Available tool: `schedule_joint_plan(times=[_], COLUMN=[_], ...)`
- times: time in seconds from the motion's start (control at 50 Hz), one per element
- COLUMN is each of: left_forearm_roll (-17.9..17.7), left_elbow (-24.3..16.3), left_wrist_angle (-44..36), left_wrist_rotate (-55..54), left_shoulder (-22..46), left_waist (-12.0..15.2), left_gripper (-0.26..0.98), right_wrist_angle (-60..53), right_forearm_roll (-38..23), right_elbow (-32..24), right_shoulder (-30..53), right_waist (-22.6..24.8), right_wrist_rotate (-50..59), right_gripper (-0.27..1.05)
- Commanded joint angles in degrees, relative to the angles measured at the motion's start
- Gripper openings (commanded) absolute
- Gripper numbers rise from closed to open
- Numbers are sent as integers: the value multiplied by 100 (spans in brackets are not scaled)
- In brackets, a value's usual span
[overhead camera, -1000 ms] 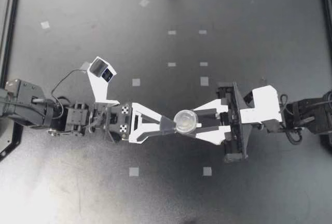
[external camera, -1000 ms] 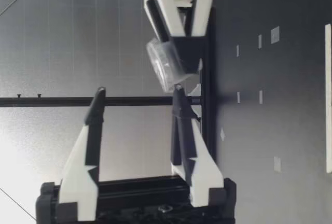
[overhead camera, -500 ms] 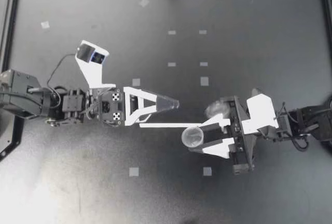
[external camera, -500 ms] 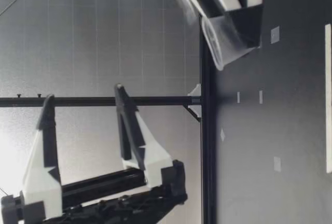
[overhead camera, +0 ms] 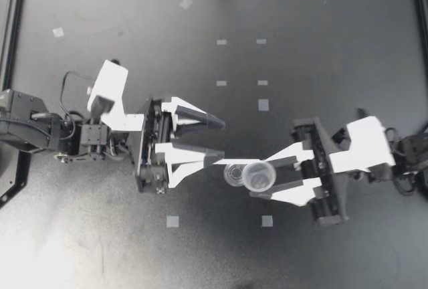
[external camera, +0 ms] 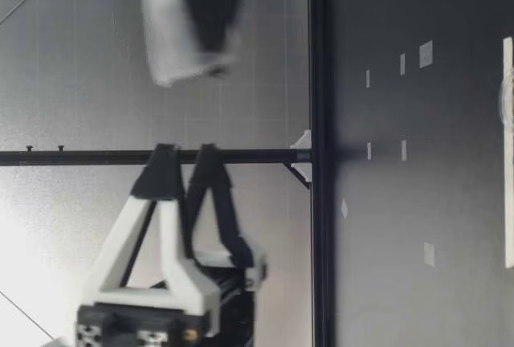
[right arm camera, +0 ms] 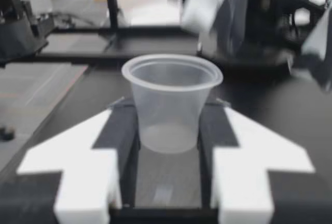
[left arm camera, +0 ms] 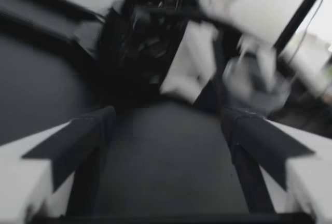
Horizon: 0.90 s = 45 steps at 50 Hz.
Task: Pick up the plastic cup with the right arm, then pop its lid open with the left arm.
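- Pinching the clear cup [overhead camera: 259, 176] from two sides, the right gripper [overhead camera: 262, 179] holds it off the table [overhead camera: 321, 21]; grasp and lift look done, with no set-down yet
- The left gripper [overhead camera: 221, 140] hangs spread and empty, near the cup
- Only the low view shows the cup [external camera: 173, 34] well above the table; the right wrist view shows it upright [right arm camera: 171, 99]

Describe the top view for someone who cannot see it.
The right pincer grips a small clear plastic cup over a dark table. The left pincer, open and empty, points toward it from the opposite side.
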Motion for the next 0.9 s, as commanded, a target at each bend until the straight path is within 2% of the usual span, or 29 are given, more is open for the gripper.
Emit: schedule_joint_plan(times=[0.0, 0.2, 0.88], left_forearm_roll=[18, 18, 26], left_elbow=[-62, -114, -123], left_wrist_angle=[18, 26, 26], left_wrist_rotate=[606, 1485, 1538], left_shoulder=[-246, -431, -387], left_waist=[0, -9, -9], left_gripper=[75, 75, 75], right_wrist_angle=[-18, -26, -18], right_forearm_roll=[53, 211, 237], right_elbow=[-18, 26, 26], right_shoulder=[-290, -308, -272], right_waist=[26, -53, -229], right_wrist_rotate=[-158, -466, -483], right_gripper=[32, 32, 32])
